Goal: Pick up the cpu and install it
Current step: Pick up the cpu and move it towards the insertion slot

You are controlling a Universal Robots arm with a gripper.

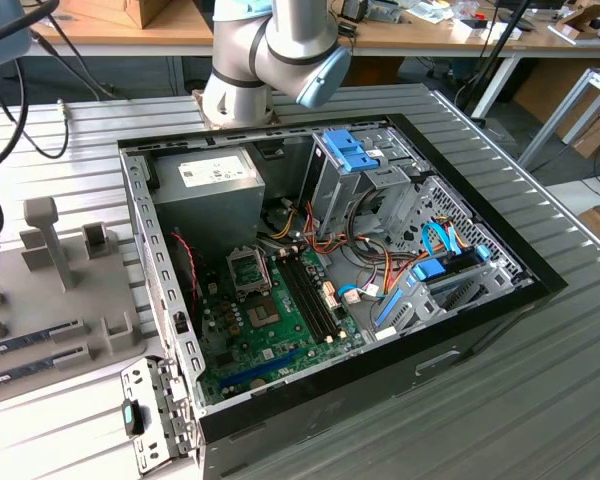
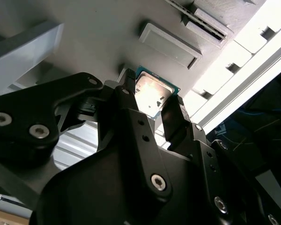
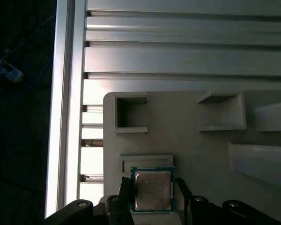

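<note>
Shiny metal-topped cpu [image 3: 152, 190], matt grey plastic tray [image 3: 178, 126]

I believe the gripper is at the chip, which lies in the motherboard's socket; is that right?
Not quite: the chip lies on the grey tray, not in the socket, as the first wrist view shows; the gripper is indeed at it.

The cpu [image 3: 152, 190] is a small flat square chip with a silvery-grey metal lid ringed by a thin green board rim (light glares off the lid in the second wrist view). It lies lid up, flanked at two opposite edges by the black fingers [image 3: 126, 193] of the gripper [image 3: 152, 197], which sit tight against it. It is over the pale grey tray [image 3: 201, 154], just beside a shallow oblong recess [image 3: 145, 161]; whether it rests on the tray or hangs clear is hard to tell.
</note>
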